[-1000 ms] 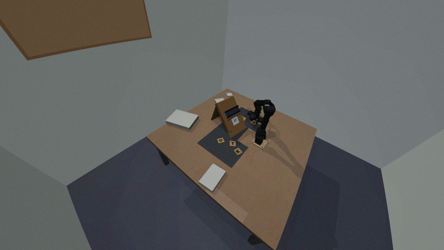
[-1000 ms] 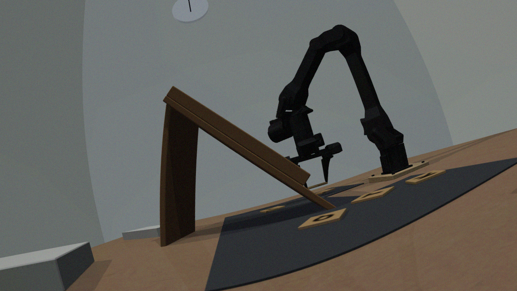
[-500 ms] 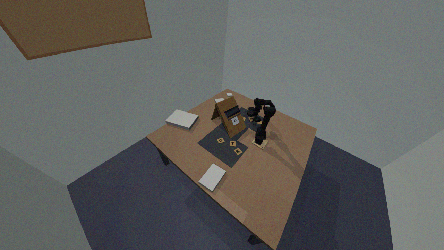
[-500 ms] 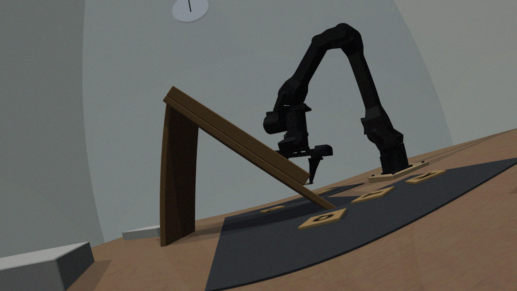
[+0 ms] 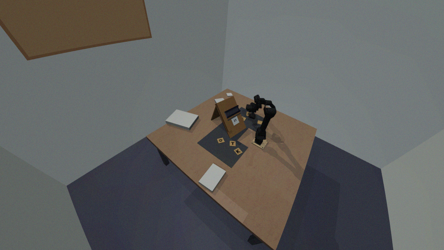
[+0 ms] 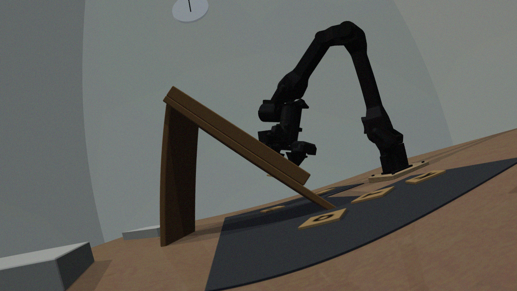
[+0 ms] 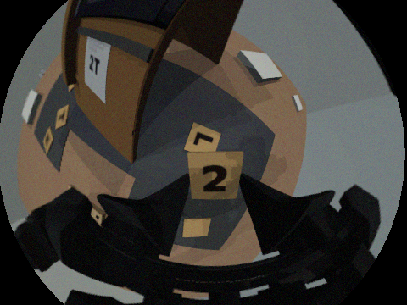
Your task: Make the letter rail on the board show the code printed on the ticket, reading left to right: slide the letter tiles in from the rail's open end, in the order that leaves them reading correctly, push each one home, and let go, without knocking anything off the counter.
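Tan tile marked 2 [image 7: 215, 176] sits clamped in the black gripper [image 7: 214, 198], raised above the dark mat [image 7: 170, 91], right of the slanted board [image 7: 119, 102].

Random stuff around: a thick white box [image 5: 182, 118] left of center in the top view, a flat white pad [image 5: 212, 176] lower down, and a round wall clock [image 6: 189, 9] at the exterior view's top edge.

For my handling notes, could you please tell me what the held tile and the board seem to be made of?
The tile in the claw looks like thin matte wood or card: flat tan face, printed black 2. The board looks like stained wood: dark brown, dull, with a visible slab edge. Neither shows grain, so this is uncertain.
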### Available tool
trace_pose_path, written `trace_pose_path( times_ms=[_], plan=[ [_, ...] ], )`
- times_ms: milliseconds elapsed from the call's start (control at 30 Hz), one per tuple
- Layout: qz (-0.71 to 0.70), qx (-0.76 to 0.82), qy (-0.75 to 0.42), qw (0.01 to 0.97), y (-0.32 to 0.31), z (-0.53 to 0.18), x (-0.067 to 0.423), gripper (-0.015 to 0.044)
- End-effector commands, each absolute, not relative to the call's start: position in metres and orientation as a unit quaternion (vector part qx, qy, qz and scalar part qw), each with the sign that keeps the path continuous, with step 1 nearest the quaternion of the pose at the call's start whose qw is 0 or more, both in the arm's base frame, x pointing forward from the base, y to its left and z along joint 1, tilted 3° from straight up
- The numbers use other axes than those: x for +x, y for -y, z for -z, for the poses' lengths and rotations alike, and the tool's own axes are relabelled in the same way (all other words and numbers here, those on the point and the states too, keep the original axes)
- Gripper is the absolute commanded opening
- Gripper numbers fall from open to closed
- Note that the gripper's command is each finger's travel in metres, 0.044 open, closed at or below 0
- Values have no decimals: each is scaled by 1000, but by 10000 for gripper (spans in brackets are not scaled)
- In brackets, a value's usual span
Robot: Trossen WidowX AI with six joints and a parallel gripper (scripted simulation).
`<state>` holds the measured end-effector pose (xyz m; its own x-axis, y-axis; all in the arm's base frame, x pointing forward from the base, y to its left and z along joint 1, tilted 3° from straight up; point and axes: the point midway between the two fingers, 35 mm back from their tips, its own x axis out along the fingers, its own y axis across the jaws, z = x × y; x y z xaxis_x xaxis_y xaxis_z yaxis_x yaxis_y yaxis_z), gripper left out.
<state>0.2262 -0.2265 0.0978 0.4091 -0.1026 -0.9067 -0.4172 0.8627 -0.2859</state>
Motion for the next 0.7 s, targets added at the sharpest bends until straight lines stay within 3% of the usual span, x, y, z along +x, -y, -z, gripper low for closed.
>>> trace_pose_path(
  times_ms=[0,667],
  plan=[
    [-59,-209,-514,830,229,-109,236,0],
    [84,19,-370,925,231,-170,280,0]
  ],
)
